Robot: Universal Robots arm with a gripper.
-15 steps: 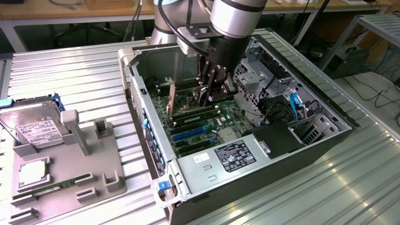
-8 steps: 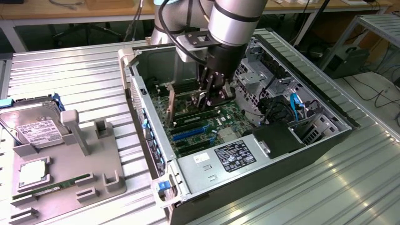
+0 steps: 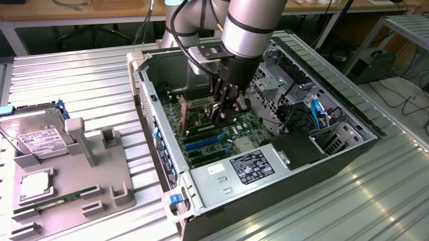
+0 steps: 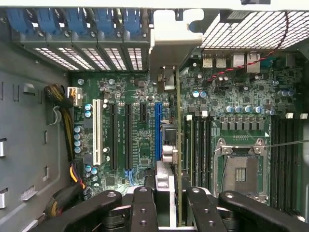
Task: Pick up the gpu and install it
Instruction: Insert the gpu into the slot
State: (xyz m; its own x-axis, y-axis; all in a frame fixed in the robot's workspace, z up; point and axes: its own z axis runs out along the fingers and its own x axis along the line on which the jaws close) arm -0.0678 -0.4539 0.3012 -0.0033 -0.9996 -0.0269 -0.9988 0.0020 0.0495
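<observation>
Well to the exterior view's left of the gripper (image 3: pixel 224 111), outside the case (image 3: pixel 335 85), a hard drive (image 3: pixel 37 138) lies on a grey tray (image 3: pixel 100 165). The gripper reaches down into the case, its fingers (image 4: pixel 145 208) partly closed on the gpu (image 4: pixel 178 111), one on each side. The gpu stands on edge between them over the motherboard (image 4: pixel 241 106), its bracket (image 4: pixel 171 46) at the end far from the gripper, toward the case wall.

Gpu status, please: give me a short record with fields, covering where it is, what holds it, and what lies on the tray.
gpu: edge-on over the motherboard slots, inside the open computer case
pincer: closed on the gpu
seated in slot: cannot tell
grey tray: on the exterior view's left, holds the hard drive and memory stick
</observation>
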